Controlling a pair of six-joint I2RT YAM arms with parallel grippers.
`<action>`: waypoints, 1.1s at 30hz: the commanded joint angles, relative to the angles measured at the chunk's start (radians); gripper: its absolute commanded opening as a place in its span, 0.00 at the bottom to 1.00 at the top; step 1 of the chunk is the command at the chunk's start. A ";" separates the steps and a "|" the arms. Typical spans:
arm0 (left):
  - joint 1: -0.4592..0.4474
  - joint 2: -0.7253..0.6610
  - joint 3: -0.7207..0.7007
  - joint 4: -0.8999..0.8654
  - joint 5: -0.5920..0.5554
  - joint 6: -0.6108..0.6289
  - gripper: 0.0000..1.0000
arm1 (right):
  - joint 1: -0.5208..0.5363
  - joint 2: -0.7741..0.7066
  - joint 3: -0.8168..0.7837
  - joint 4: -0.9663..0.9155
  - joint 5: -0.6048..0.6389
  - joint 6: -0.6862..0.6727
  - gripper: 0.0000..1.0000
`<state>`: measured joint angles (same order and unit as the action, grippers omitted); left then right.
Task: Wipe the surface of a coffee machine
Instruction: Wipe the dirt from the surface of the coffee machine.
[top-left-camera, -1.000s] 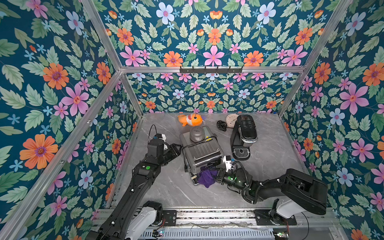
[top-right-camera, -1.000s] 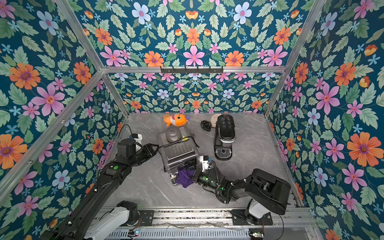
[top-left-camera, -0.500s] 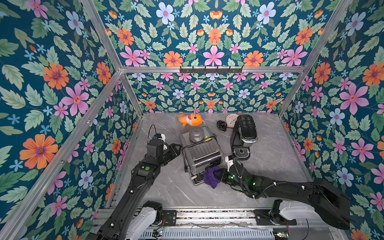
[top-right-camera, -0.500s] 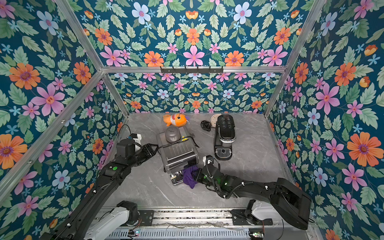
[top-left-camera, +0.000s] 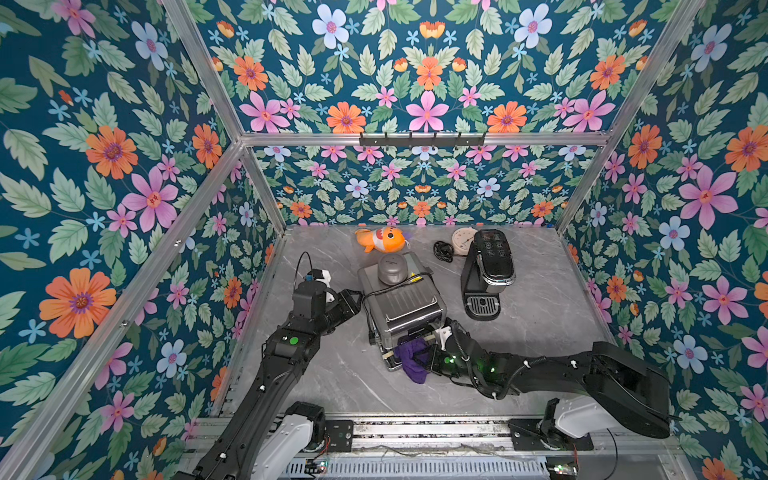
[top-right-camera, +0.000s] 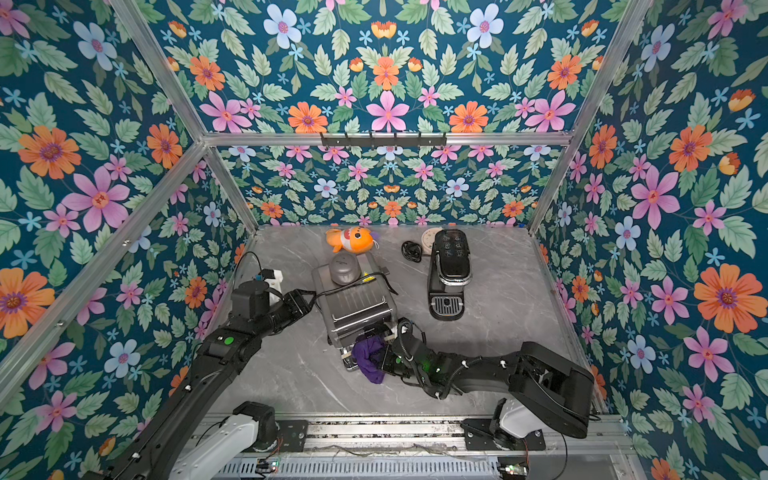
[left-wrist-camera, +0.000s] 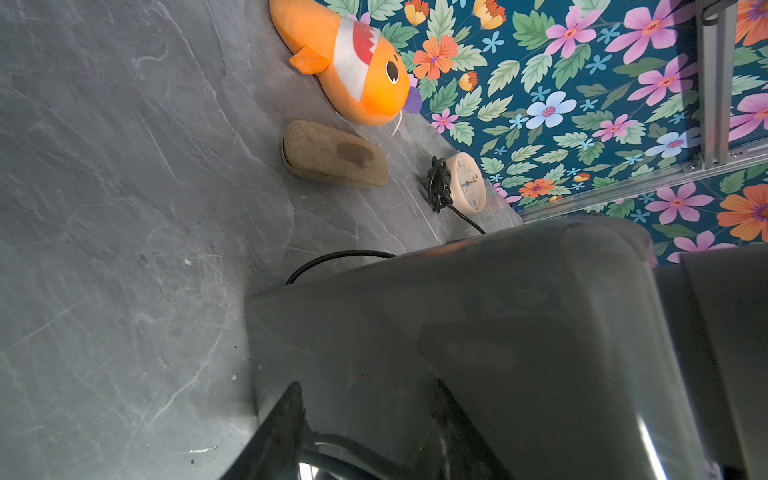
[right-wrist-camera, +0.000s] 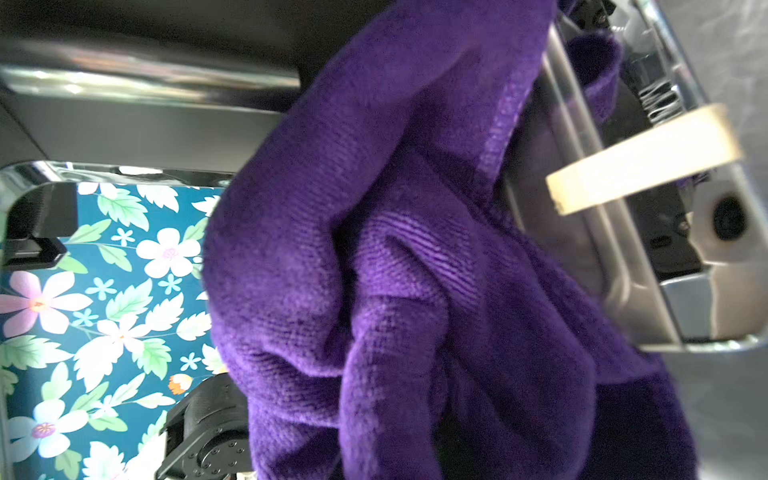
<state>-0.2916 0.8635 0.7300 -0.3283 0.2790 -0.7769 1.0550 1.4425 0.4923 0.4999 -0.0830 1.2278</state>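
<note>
my left gripper (top-left-camera: 353, 301) sits at the silver coffee machine's (top-left-camera: 405, 307) left side, and its jaws are partly open, while at that mid-table machine's near end the purple cloth (top-left-camera: 411, 359) is pinched in my right gripper (top-left-camera: 427, 357), with the black coffee machine (top-left-camera: 488, 266) further right.

Both my arms are matte black, boxy links joined by round joints. My left arm (top-left-camera: 286, 353) wears a green dot near the wrist; my right arm (top-left-camera: 540, 372) glows green near the wrist, a thin black cable (top-left-camera: 532, 360) clipped along it. White housings (top-left-camera: 286, 440) sit at each base.
</note>
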 joint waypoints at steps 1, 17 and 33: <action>0.000 0.000 0.002 0.024 0.007 0.019 0.50 | -0.008 -0.008 0.004 -0.042 -0.011 0.021 0.00; 0.006 0.000 0.040 -0.009 -0.006 0.042 0.50 | -0.187 -0.509 -0.012 -0.349 -0.011 -0.148 0.00; 0.006 0.014 0.048 -0.012 -0.003 0.028 0.50 | -0.091 -0.515 -0.055 -0.158 -0.032 -0.062 0.00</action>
<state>-0.2863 0.8783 0.7811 -0.3458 0.2676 -0.7525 0.9394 0.9062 0.4286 0.2325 -0.1486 1.1458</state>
